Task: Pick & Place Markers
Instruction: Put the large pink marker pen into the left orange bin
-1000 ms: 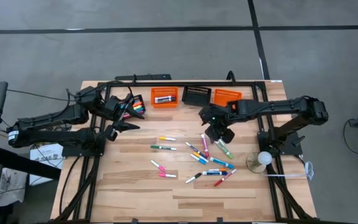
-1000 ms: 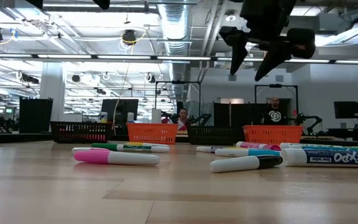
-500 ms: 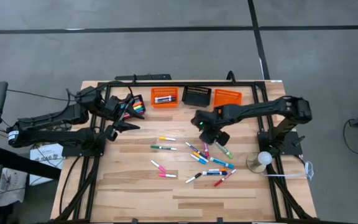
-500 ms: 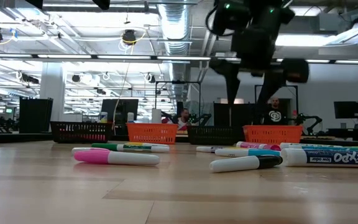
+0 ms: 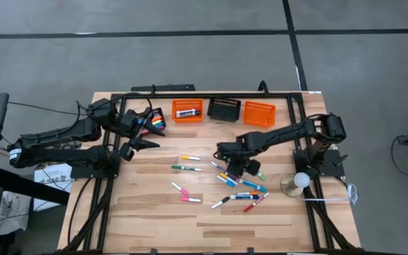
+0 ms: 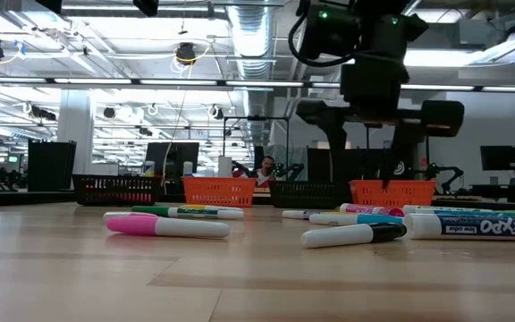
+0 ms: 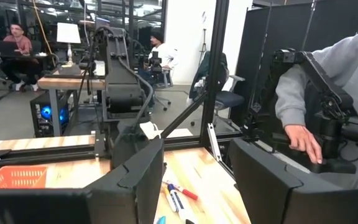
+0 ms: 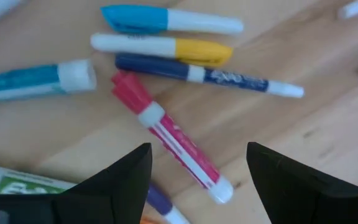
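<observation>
Since a second ago your right arm has swung inward from near the right orange basket [image 5: 259, 112] and dropped; the right gripper [image 5: 236, 166] now hangs low over the cluster of loose markers [image 5: 241, 185], fingers spread wide with nothing between them; in its wrist view a pink marker [image 8: 169, 135] lies just ahead of the fingertips, beside a yellow-capped one [image 8: 161, 47], a dark blue one [image 8: 207, 76] and a light blue one [image 8: 169, 20].

Reading left to right, your left gripper [image 5: 139, 142] waits at the table's left rear, jaws partly apart and gripping nothing; just behind it a bundle of coloured markers [image 5: 156, 122] sits at the back edge, held in a black basket; next comes the left orange basket [image 5: 187, 111] with one marker [image 5: 185, 112] lying in it; then the other black basket [image 5: 224, 108]; then the right orange basket; their contents you cannot make out from above.

That makes four baskets you can count plainly: two orange, two black; roughly fifteen markers lie loose on the wood.
</observation>
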Tool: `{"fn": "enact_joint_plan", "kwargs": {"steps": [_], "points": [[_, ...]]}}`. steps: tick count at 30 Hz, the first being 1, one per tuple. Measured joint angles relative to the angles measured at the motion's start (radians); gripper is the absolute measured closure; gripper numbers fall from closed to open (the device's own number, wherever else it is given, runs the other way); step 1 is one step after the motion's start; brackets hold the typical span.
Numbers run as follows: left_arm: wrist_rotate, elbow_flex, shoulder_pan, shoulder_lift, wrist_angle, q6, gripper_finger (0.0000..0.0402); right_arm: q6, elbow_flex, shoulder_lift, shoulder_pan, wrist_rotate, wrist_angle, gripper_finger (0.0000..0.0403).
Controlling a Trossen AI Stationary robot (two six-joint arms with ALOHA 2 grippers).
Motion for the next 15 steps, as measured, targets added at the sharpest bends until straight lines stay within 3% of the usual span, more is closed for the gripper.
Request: {"fn": "enact_joint_plan", "kwargs": {"steps": [15], "points": [[0.000, 0.000, 0.000, 0.007, -0.006, -0.003, 0.0217, 0.009, -0.048, 0.039, -0.007, -0.007, 0.033, 0.0148]]}}
